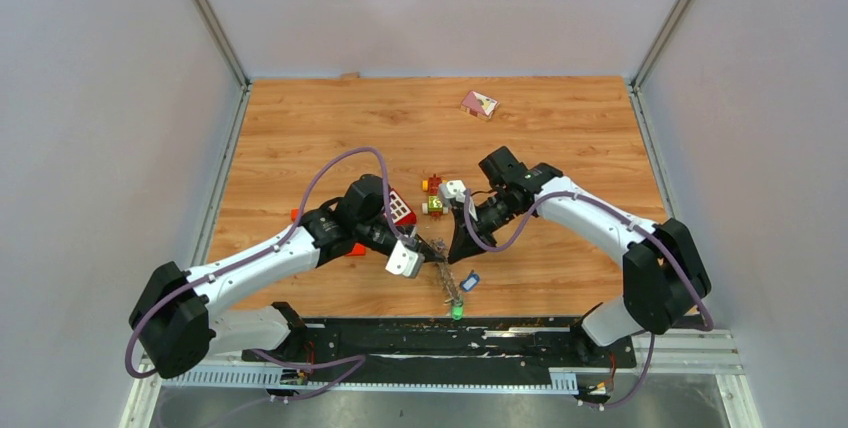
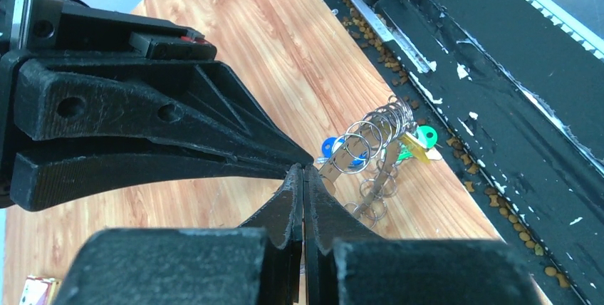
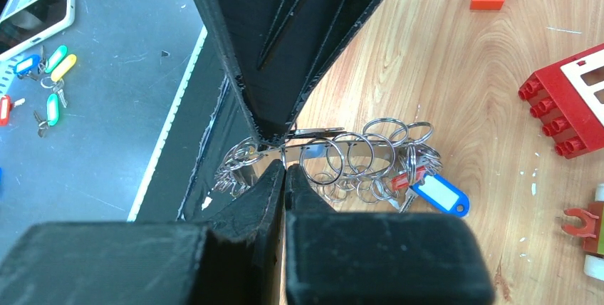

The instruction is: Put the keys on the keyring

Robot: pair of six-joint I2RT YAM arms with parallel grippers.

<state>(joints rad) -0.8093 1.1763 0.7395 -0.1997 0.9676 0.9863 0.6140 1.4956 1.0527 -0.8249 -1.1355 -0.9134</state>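
While arms angle inward | left gripper (image 2: 303,174), right gripper (image 3: 285,172) closed | tips at keyring (image 3: 354,177)

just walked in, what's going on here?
Both arms meet near the front edge of the table. The left tool and right tool are shut, tip to tip, apparently pinching one end of the keyring. A blue-tagged key and a green-tagged key lie at its other end; unclear if threaded on.

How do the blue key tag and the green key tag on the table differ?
The blue tag lies beside the ring bunch; the green tag lies at its end, nearest the edge of the table. The blue tag shows a white label; the green tag's face is unclear. Both are small plastic tags.
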